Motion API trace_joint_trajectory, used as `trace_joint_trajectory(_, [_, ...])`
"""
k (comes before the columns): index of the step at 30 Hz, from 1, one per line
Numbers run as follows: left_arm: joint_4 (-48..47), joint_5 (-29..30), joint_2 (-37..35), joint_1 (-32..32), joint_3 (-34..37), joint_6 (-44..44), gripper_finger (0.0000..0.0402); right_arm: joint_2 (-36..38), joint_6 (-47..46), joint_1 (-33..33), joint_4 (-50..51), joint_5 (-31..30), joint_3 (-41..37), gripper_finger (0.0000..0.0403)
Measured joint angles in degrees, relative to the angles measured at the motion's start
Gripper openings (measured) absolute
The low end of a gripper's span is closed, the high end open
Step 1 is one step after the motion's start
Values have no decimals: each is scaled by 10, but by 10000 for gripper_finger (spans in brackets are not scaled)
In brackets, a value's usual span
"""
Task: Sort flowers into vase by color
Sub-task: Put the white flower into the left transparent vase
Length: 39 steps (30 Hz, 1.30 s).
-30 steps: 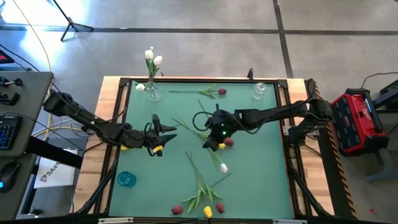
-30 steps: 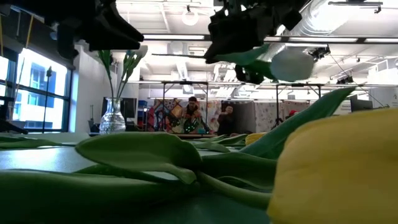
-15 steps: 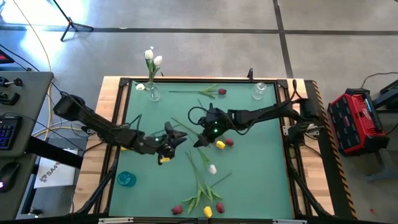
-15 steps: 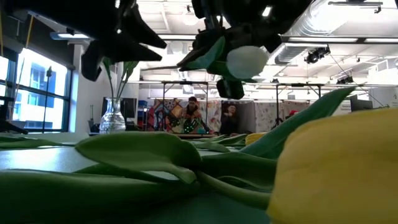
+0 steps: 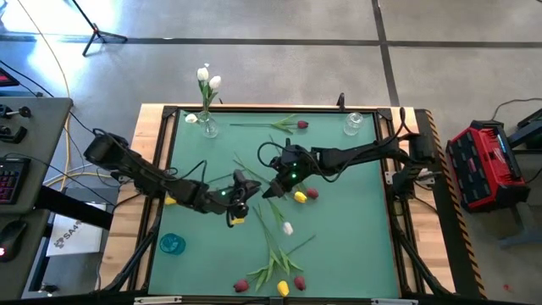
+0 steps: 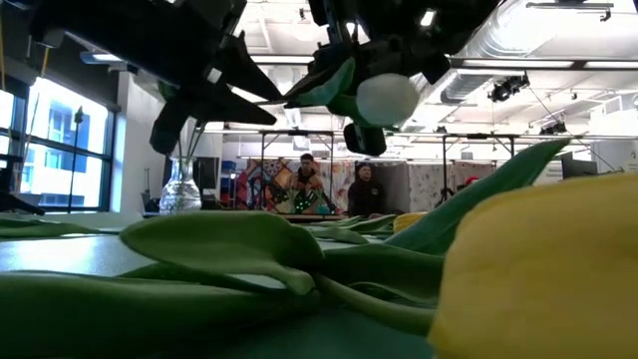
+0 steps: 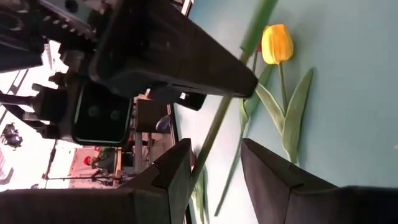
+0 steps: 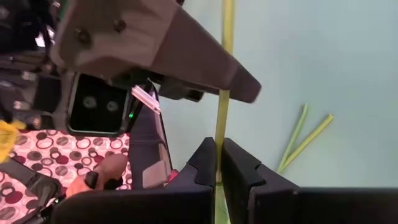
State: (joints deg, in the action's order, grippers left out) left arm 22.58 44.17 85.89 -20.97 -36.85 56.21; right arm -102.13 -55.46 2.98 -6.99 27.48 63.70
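Flowers are only partly sorted: three white tulips (image 5: pixel 208 79) are in the vase (image 5: pixel 208 125) at eleven o'clock, while red and yellow ones are lying loose from centre to six o'clock. The right gripper (image 5: pixel 273 188) is pinching a white tulip's stem (image 8: pixel 221 118) above mid-counter (image 5: pixel 356 220); the left gripper (image 5: pixel 243 190), half open, is holding nothing beside it. People are sitting in the workshop beyond.

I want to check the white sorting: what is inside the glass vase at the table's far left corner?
The glass vase holds three white tulips, two standing upright and one leaning left. Whether it contains water cannot be seen.
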Motion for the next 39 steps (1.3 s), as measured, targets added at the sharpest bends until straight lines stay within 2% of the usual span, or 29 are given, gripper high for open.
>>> trace_joint_trajectory(6, [0,5,8,0,-16,-12,111,0,11,0,1,0,0,0])
trace_joint_trajectory(15, [-17,3,5,0,-15,-35,11,0,17,0,3,-4,0,0])
trace_joint_trajectory(28, [-34,22,5,6,-15,-128,1,8,95,0,16,-49,0,4])
trace_joint_trajectory(31, [-38,24,4,12,-15,-150,1,23,111,0,26,-59,0,24])
trace_joint_trajectory(35, [-42,23,4,19,-15,-158,0,46,133,-1,64,-65,0,73])
trace_joint_trajectory(39, [-29,23,4,23,-15,-162,0,64,129,-9,147,-119,0,124])
